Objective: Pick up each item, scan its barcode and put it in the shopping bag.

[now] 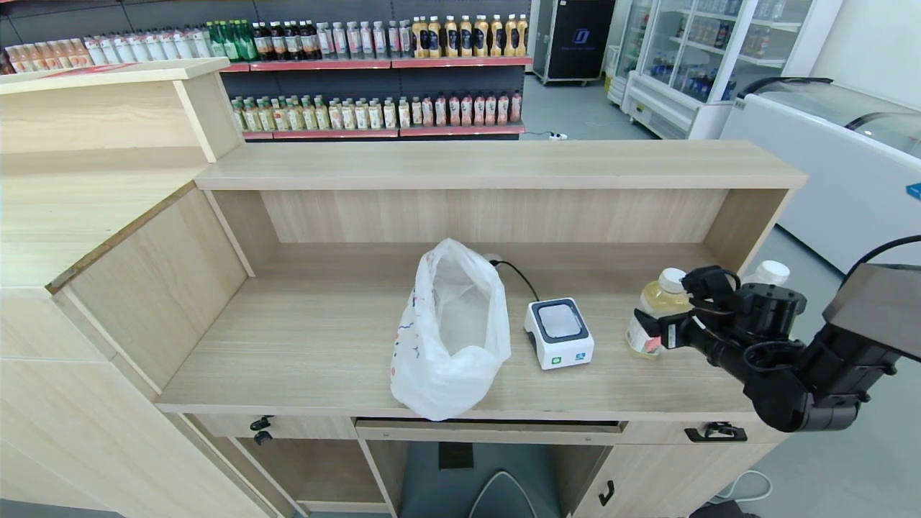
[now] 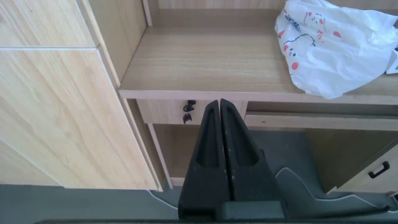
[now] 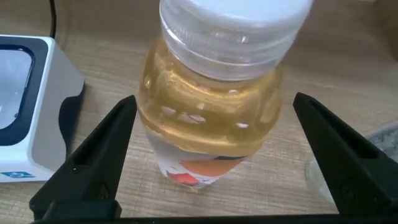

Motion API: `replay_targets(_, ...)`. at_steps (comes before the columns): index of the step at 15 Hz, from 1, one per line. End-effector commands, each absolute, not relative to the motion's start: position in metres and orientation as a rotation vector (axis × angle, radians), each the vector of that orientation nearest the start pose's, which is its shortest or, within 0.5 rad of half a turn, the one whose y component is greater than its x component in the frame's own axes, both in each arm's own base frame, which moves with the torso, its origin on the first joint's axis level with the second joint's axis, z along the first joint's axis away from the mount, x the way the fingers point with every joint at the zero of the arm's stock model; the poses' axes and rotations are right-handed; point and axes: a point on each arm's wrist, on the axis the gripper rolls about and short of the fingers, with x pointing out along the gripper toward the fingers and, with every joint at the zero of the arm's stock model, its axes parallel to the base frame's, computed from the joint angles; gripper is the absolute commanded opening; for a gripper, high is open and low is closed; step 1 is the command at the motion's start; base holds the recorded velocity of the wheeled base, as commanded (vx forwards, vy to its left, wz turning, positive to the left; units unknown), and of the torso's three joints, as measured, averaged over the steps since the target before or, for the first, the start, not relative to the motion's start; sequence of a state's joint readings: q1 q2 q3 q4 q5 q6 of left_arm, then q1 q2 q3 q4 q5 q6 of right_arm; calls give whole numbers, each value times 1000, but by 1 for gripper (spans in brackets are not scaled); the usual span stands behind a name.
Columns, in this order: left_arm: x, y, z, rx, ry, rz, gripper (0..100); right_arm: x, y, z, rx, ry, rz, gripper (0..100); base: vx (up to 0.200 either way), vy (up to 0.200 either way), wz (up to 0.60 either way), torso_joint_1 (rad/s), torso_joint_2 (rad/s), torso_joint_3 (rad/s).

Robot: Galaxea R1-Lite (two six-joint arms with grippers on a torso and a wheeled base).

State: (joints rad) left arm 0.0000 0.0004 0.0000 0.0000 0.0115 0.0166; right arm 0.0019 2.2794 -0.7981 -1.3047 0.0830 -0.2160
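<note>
1. My right gripper stands spread wide, one finger on each side of the juice bottle, neither touching it. The bottle stands upright on the wooden counter, near its right end, just beside the scanner.
2. I judge the step in hand to be the grasp. I would close on the bottle's round body below the shoulder, square across its widest part, so it does not twist out.
3. The bottle is clear, smooth plastic, probably slippery, with pale yellow liquid and a white ribbed cap. I would keep the fingers off the printed label low on the body, so the barcode stays free for scanning.
4. A second white-capped bottle stands close by on the right. I would lift straight up so as not to knock it.
5. The scanner is a small white box with a flat glass top facing up, so the label should go face down over it.
6. The shopping bag is thin, soft, crinkled plastic, standing just left of the scanner with its mouth open.
7. My left gripper is pressed together, low by the counter's left front.
</note>
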Motion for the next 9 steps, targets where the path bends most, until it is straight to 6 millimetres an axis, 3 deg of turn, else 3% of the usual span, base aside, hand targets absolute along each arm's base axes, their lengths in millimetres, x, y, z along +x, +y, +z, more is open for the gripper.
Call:
replay_targets(1,-23,0,75,17,0,12,0,394,7,32,-209,177,116,100,0,0,0,0,0,0)
replay_targets(9,-23,0,75,17,0,12,0,425,27,19,-215,126,163,100,0,0,0,0,0,0)
